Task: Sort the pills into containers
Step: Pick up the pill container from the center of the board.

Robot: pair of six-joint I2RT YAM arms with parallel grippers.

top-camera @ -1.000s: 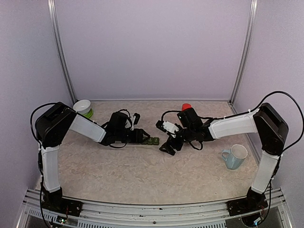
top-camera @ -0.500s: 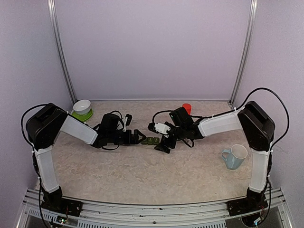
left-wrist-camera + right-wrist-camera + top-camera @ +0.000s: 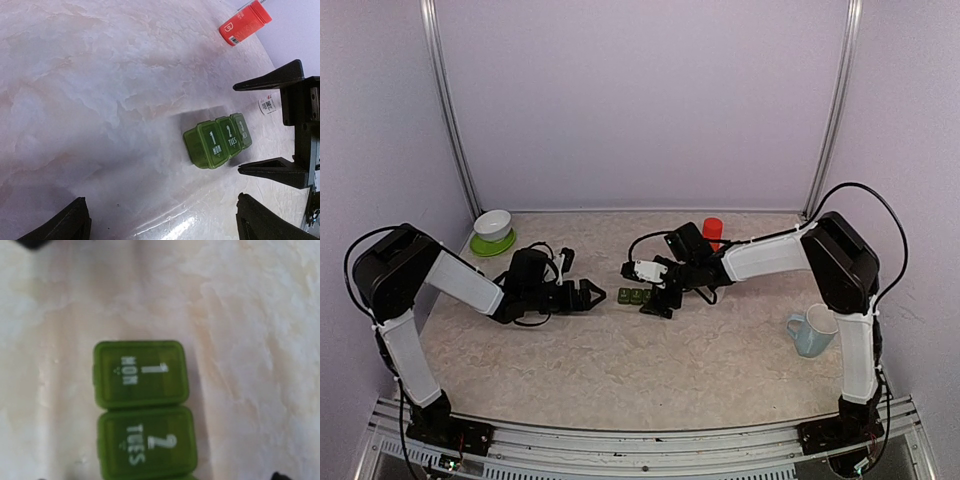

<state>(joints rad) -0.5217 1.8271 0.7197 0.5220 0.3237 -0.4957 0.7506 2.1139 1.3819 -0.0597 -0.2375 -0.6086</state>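
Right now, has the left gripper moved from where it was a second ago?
Yes. The left gripper has drawn back leftward, away from the containers and nearer the white bowl, which has stayed put.

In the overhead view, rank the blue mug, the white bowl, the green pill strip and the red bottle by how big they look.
1. blue mug
2. white bowl
3. green pill strip and red bottle: too alike to rank; the bottle is partly hidden.

Left arm (image 3: pixel 460 282) and right arm (image 3: pixel 770 260): white tubular links between bulky black joints. Thin black cables (image 3: pixel 860 185) at shoulders and wrists. Black wedge-shaped fingers (image 3: pixel 65 222). White object (image 3: pixel 646 270) with code sticker on the table behind right gripper.
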